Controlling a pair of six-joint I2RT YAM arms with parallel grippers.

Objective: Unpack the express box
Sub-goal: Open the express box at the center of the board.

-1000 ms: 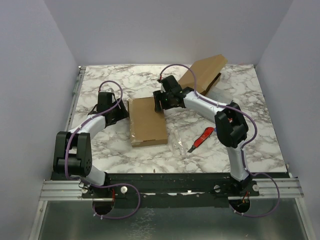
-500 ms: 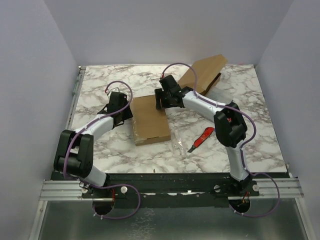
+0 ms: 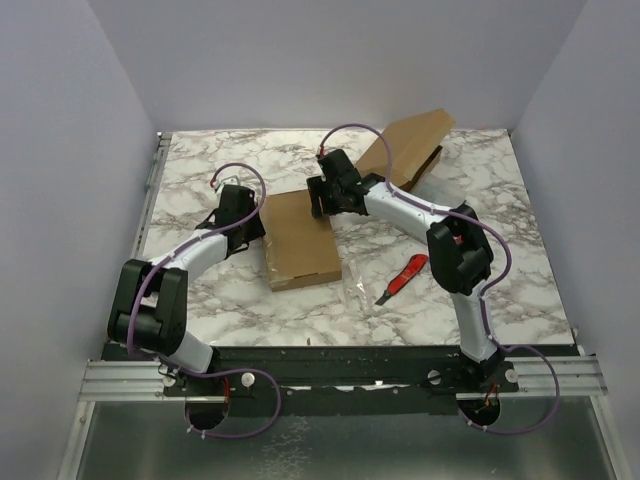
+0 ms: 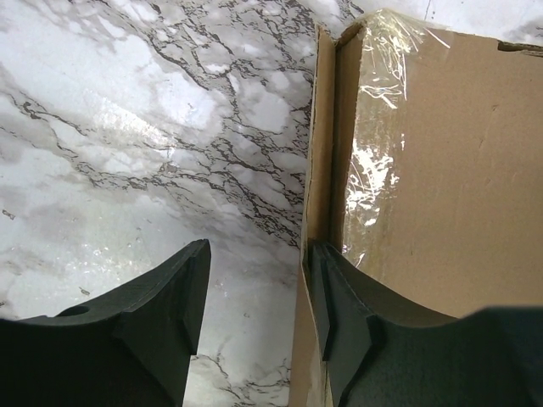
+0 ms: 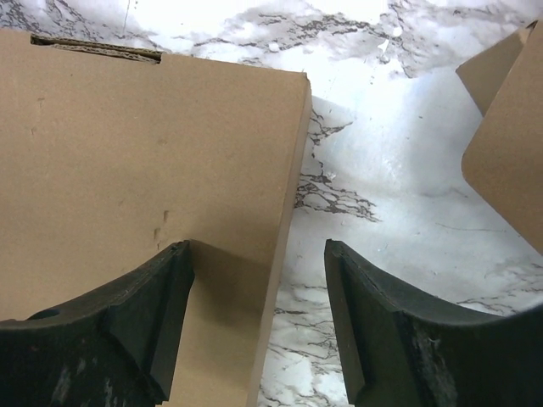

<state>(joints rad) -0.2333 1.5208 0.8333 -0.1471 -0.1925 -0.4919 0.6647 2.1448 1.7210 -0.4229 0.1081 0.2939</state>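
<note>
The express box (image 3: 298, 240) is a flat brown cardboard box lying on the marble table, with clear tape along its left edge (image 4: 373, 161). My left gripper (image 3: 255, 222) is open at the box's left edge; its right finger (image 4: 348, 331) rests against the box's side flap, its left finger over bare marble. My right gripper (image 3: 318, 205) is open at the box's far right corner; in the right wrist view the box edge (image 5: 284, 254) runs between the fingers, the left finger over the box top (image 5: 127, 170).
A second open cardboard box (image 3: 410, 145) lies at the back right, its flap showing in the right wrist view (image 5: 509, 153). A red and black box cutter (image 3: 402, 279) lies right of the box. A crumpled clear plastic wrap (image 3: 357, 290) lies near the box's front right corner.
My left gripper moved in to the right against the box's left edge. The box turned slightly, its front end shifting right. My right gripper stayed at the far right corner.
</note>
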